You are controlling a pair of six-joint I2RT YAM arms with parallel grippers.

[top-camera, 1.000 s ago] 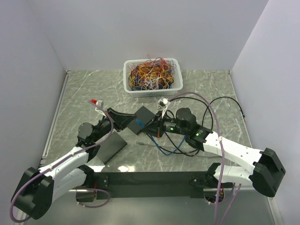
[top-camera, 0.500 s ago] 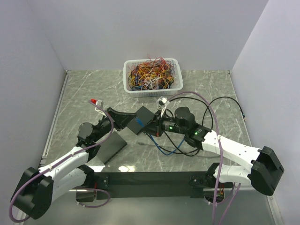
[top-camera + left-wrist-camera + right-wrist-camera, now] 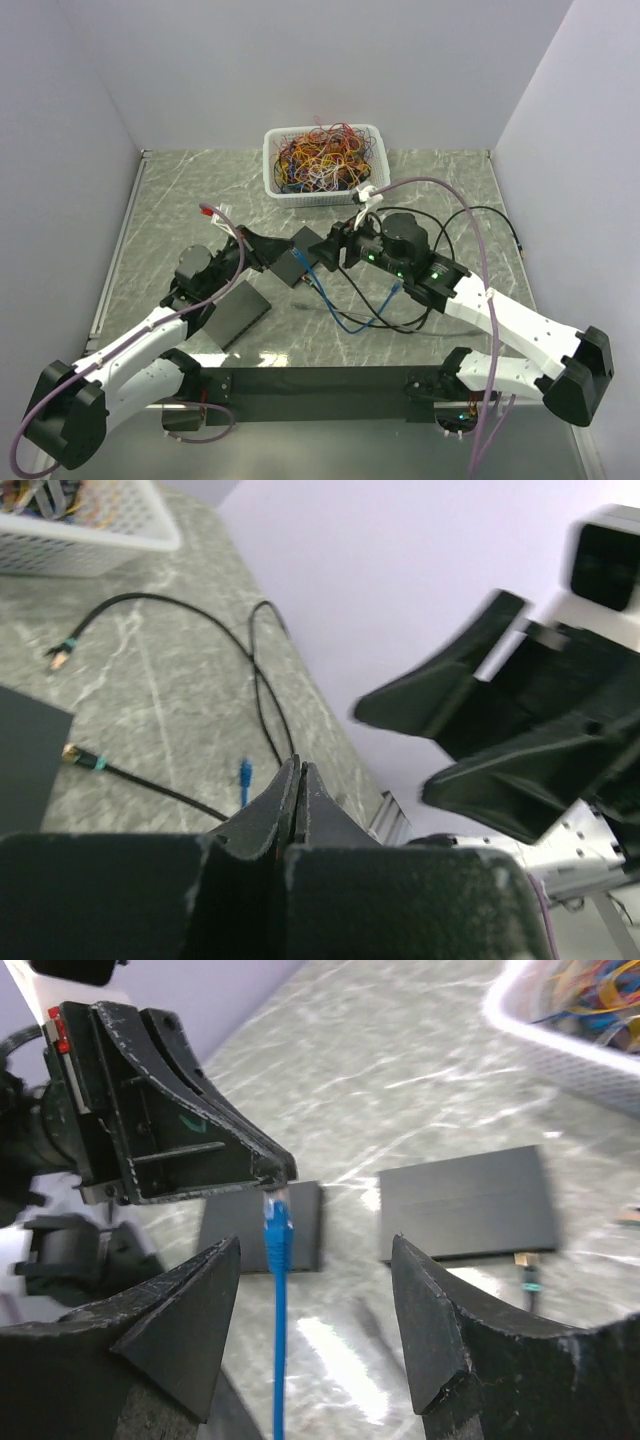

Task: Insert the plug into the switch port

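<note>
Worktop [image 3: 200, 200] in view, white basket [image 3: 325, 160] at the far edge. I see a black switch [image 3: 468, 1202] lying mid-worktop. My right claw [image 3: 318, 1245] stands wide apart, empty. My left claw [image 3: 278, 1172] is pinched tight on the blue plug [image 3: 276, 1222], high above the switch, cable hanging.

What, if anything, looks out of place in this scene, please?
The blue cable's plug hangs in the air from the tips of the left gripper, whose jaws look shut on it, rather than sitting in a port of the dark box on the table. The right gripper has its jaws open, empty.
</note>
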